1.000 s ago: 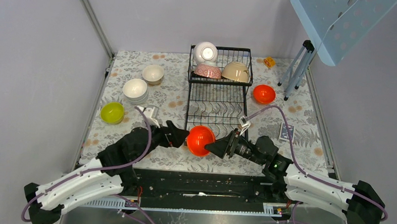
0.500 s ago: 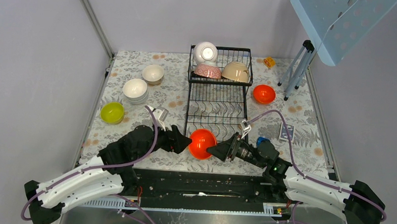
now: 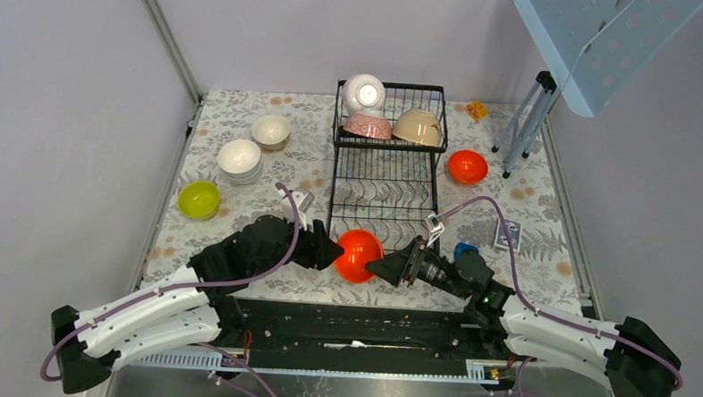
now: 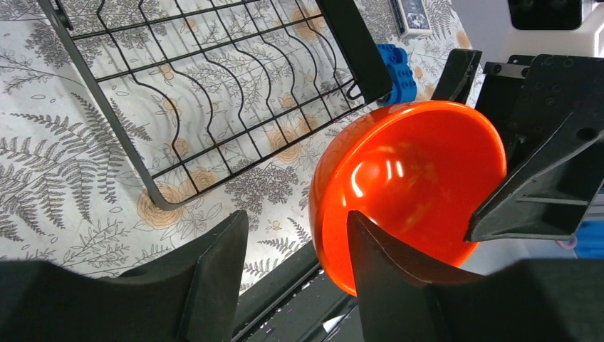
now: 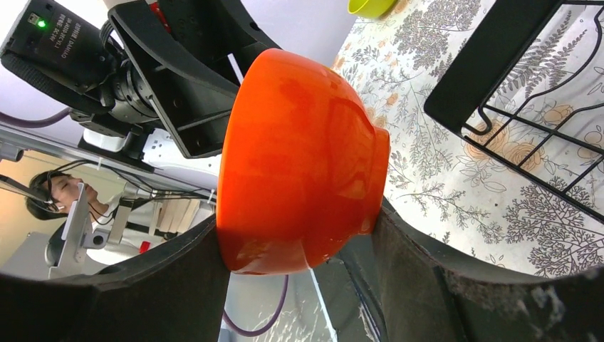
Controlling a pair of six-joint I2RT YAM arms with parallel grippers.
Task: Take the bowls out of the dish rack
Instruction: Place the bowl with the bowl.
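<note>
Over the table's [image 3: 205, 239] near edge, just before the dish rack [image 3: 333, 184], the orange bowl [image 3: 357, 251] is held roughly upright, clamped in the right gripper [image 3: 379, 268], so its rim is presented to the left gripper's [image 3: 334, 251] parted jaws, apparently for handover.

One finger [image 4: 392, 285] of the left claw [image 4: 295, 221] hides the lower edge of the orange bowl [image 4: 413, 178].

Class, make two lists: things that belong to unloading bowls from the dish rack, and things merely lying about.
Job: dish rack, held orange bowl, three racked bowls, unloaded bowls.
Lying about: blue block, small yellow object, card, tripod.
</note>
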